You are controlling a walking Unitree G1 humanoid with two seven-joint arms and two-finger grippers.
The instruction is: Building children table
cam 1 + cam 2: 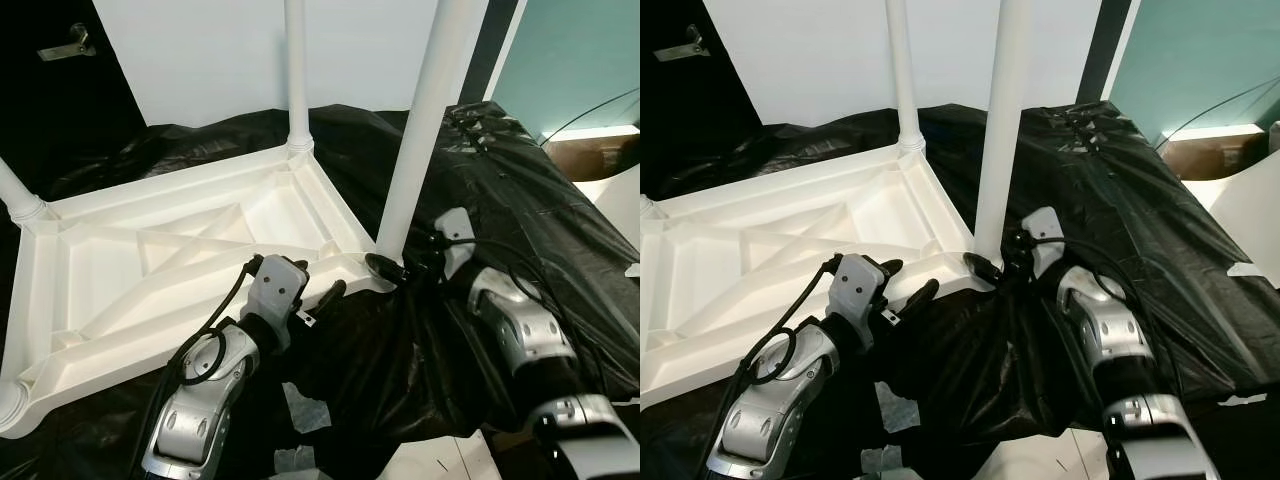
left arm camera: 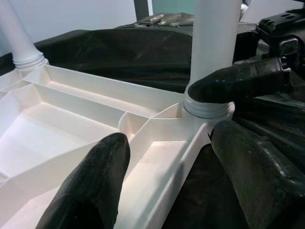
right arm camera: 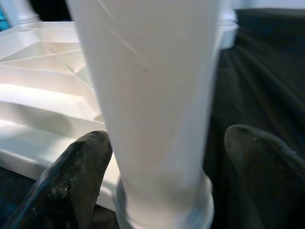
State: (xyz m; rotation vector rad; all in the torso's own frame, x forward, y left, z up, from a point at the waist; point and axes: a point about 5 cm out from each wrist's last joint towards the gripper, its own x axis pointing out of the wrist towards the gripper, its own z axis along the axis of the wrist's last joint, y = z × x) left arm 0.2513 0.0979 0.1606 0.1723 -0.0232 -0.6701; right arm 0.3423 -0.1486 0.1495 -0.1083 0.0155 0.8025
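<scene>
Head eyes look down; wrists close on table leg (image 3: 157, 95).

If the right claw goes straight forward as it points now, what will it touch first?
Most likely the white table leg, directly ahead between the open fingers of the right claw, near the leg's base.

Your right gripper (image 1: 385, 268) straddled the near leg (image 1: 420, 130) at its socket; the left gripper (image 1: 325, 298) blocked the tabletop (image 1: 150, 270) corner. Black sheeting (image 1: 530, 190) lay open alongside.
</scene>
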